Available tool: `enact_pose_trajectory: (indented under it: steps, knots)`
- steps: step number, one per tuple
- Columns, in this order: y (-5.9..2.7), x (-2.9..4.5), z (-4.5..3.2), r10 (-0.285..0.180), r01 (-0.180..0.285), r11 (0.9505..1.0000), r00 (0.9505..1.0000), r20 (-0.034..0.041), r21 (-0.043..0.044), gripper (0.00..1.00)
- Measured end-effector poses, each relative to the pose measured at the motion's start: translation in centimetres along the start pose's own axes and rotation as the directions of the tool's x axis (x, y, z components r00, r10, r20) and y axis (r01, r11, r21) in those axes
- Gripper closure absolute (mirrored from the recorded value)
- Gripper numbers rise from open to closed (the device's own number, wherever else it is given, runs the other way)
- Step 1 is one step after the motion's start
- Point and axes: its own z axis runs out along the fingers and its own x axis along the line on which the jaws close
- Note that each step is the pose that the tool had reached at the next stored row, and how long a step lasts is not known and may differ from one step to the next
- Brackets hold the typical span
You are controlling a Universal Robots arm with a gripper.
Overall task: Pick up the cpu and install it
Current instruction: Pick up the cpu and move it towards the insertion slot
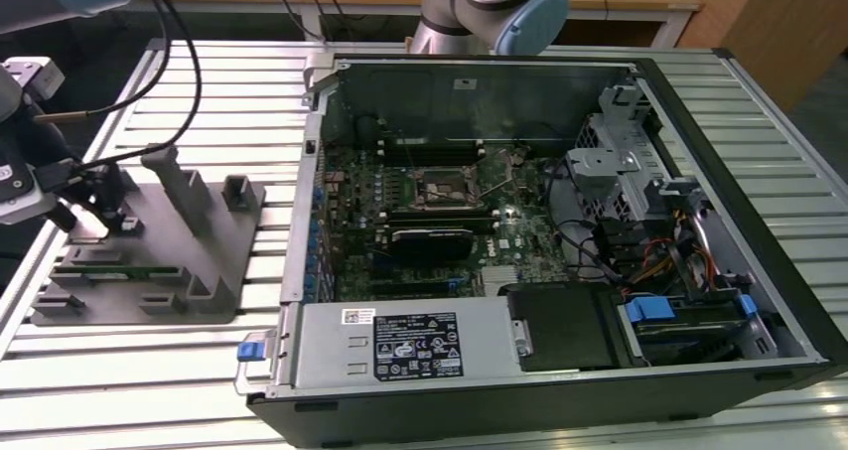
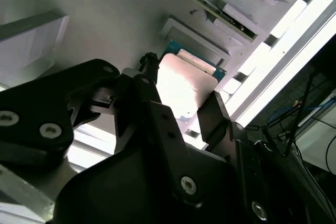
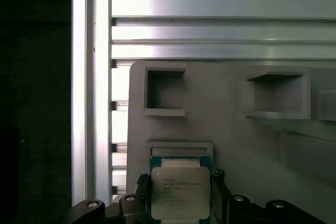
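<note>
- First wrist view: the end effector closely straddles the cpu and clamps it.
- The cpu is held flat, silver face up, just above a recess of the grey fixture; being square, it has no long axis.
- The fixture sits on a slatted metal table, with the open computer case on the exterior view's right.

A slatted metal table bears a grey parts holder at the exterior view's left, with an open computer case just beside it.
</note>
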Motion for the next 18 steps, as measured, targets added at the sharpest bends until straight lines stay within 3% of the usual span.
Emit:
enact_pose_trajectory:
  steps: [10,18]
  knots:
    - [0.12,-0.06,-2.21,0.0,0.0,1.0,1.0,0.0023,0.0,0.45]
    - [0.37,-0.1,-3.85,0.002,-0.002,1.0,1.0,0.0085,-0.0002,0.45]
